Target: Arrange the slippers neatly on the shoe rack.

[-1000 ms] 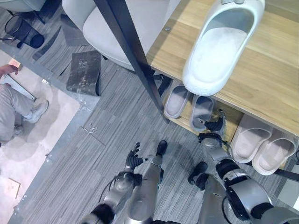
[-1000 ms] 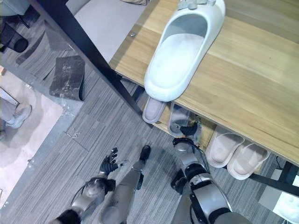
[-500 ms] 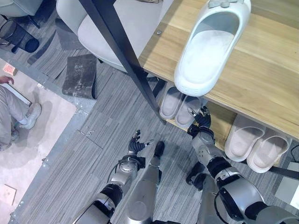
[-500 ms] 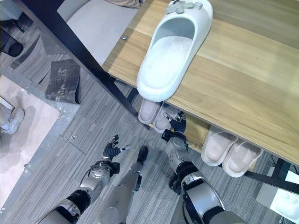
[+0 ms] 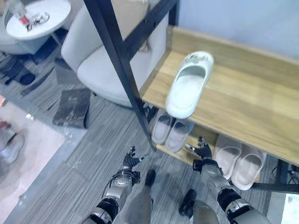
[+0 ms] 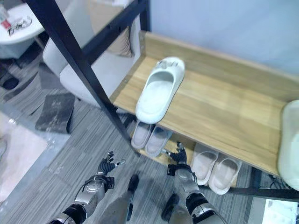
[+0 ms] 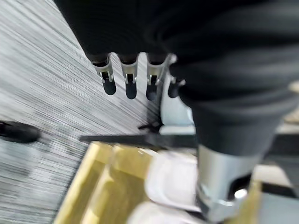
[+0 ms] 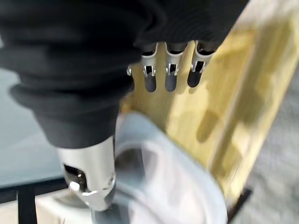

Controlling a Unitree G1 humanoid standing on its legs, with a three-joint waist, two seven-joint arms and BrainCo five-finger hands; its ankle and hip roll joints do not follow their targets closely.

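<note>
The right hand (image 5: 202,150) hangs in front of the lower shelf (image 5: 204,138) of the shoe rack (image 5: 243,100), fingers straight and spread, holding nothing; its wrist view shows the fingers (image 8: 170,79) extended over the yellow wood with a pale slipper below the thumb, not gripped. The left hand (image 5: 131,161) hovers over the grey carpet (image 5: 88,149) at about 7 o'clock from the rack's black post (image 5: 122,70), fingers likewise splayed and empty. A second ago the right hand was further in, at the heel of the grey slipper pair (image 5: 170,131) on the lower shelf; it is now drawn back from that pair and stands between it and the white slipper pair (image 5: 238,161). The whole picture has also shifted and widened, so the camera has moved; the slippers lie in the same places on the rack. The single white slipper (image 5: 188,84) lies on the top board, long axis running from 1 o'clock to 7 o'clock, toe at 1 o'clock and heel overhanging the front edge. Both lower pairs lie side by side, heels toward the robot, toes hidden under the top board, axes roughly 12 to 6 o'clock. A grey chair (image 5: 105,56) stands at 9 o'clock from the rack, a round white side table (image 5: 35,21) further at 10 o'clock.
</note>
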